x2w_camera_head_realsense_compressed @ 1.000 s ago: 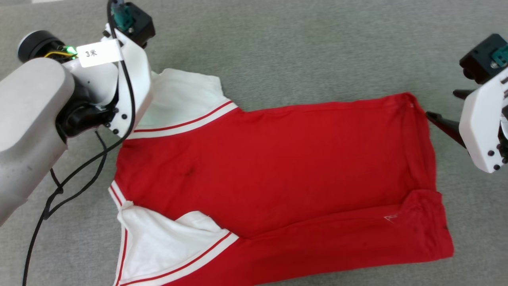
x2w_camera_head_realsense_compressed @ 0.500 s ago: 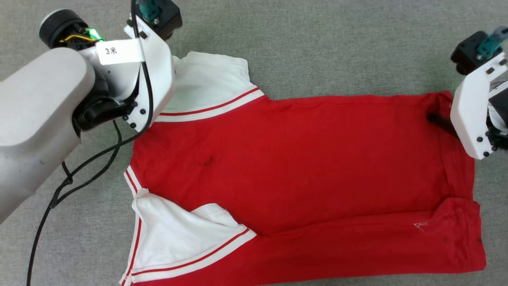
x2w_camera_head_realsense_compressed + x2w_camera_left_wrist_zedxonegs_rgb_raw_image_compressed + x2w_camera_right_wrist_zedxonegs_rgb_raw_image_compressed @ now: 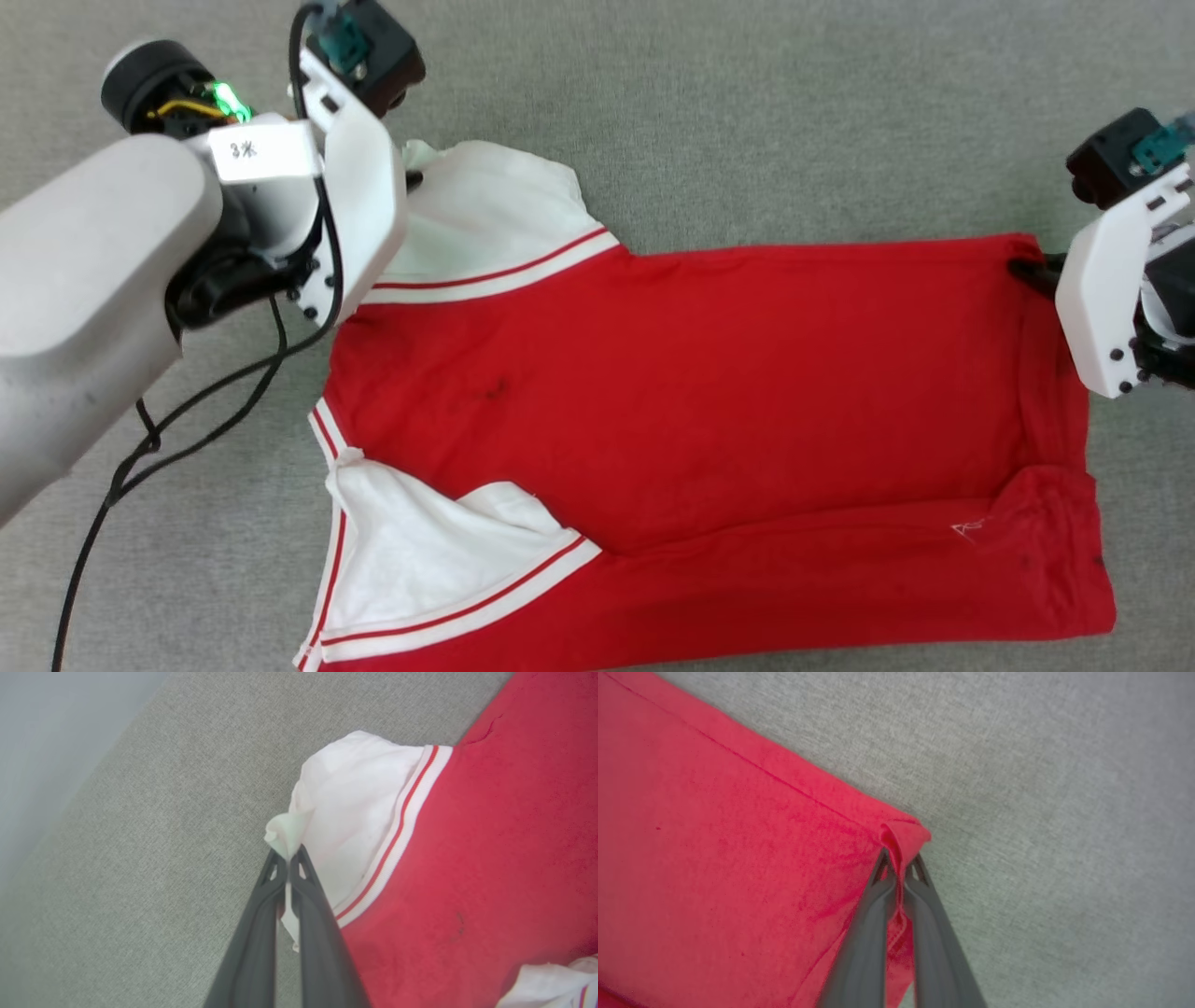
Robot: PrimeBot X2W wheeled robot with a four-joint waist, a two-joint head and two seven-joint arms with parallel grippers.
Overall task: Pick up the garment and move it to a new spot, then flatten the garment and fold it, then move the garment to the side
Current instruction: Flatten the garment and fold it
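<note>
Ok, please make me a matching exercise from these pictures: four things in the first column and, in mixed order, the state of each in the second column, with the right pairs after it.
Column 1
1. left end effector
2. right end effector
3. near white sleeve
4. black cable

Column 2
A. shut on the red hem corner of the garment
B. lies on the red body of the garment, no end effector on it
C. shut on the edge of the far white sleeve
D. trails down beside the left arm

Pairs: 1-C, 2-A, 3-B, 4-D
</note>
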